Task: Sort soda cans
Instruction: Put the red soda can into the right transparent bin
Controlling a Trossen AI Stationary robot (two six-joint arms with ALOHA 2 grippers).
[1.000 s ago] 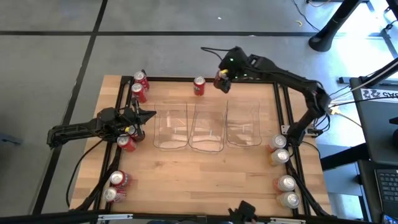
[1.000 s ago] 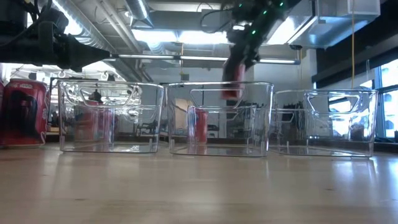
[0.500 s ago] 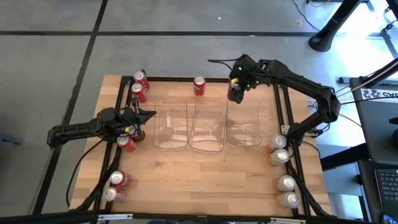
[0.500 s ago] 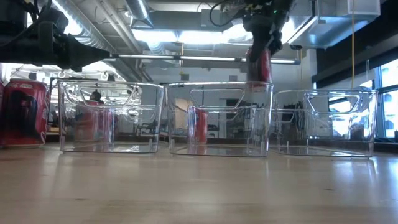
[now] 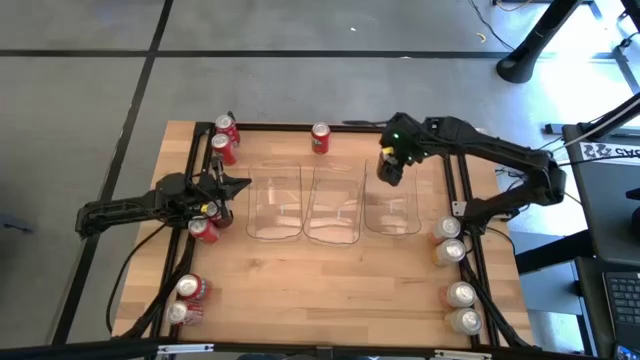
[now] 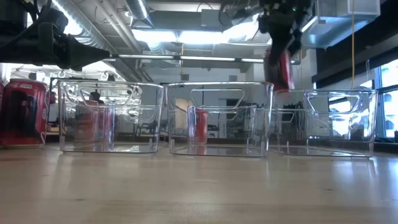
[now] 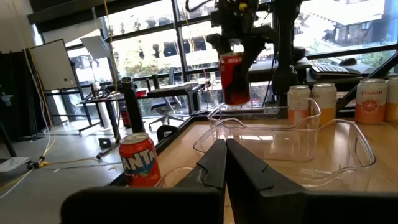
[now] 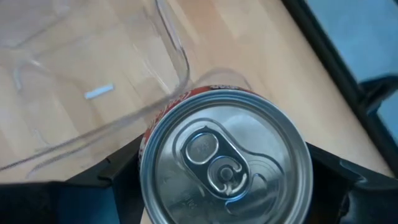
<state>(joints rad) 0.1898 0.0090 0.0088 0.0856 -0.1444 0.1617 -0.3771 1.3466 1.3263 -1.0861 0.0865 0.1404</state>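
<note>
Wooden table [image 5: 330, 290], light butcher-block top, black frame rails along its edges.

Three clear plastic bins [image 5: 333, 203] stand side by side across the middle, all empty.

Far left corner: two red cans [image 5: 223, 140], close together. Far edge, centre: one red can [image 5: 320, 137], upright. Left side, beside the left bin: two red cans [image 5: 204, 230]. Near left corner: two more red cans [image 5: 187, 300].

Right edge: pale cans [image 5: 455, 280] in two pairs, one pair beside the right bin, the other at the near right corner.
</note>
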